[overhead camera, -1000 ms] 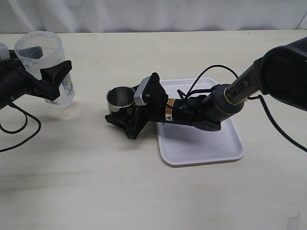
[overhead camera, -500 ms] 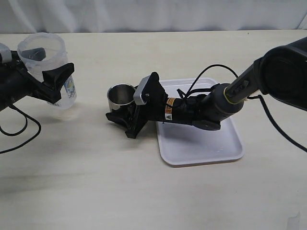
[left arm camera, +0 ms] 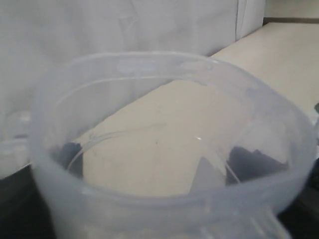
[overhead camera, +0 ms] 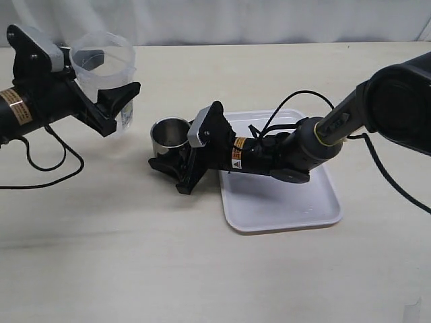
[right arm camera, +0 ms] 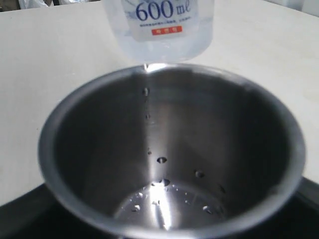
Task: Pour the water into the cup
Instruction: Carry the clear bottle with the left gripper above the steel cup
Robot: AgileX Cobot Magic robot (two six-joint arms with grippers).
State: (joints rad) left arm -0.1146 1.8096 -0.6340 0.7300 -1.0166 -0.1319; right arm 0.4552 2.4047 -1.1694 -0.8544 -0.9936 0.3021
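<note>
My left gripper (overhead camera: 113,106) is shut on the translucent plastic pitcher (overhead camera: 102,62) and holds it upright above the table, just left of the cup. The water (left arm camera: 149,159) lies clear and low inside the pitcher; dark fingers (left arm camera: 251,162) show through its wall. The grey steel cup (overhead camera: 168,133) stands on the table left of the tray. My right gripper (overhead camera: 172,168) is shut on the cup. In the right wrist view the cup (right arm camera: 169,149) fills the frame with only droplets inside, and the pitcher (right arm camera: 167,25) with its "600 ml" label hangs right behind the cup's rim.
A white tray (overhead camera: 296,212) lies right of the cup, under my right arm. A black cable (overhead camera: 40,165) trails on the table below the left arm. A pale curtain closes the far edge of the table.
My left arm has carried the pitcher right and slightly up, from the far left edge to just beside the cup. The right arm and the cup have not moved.
</note>
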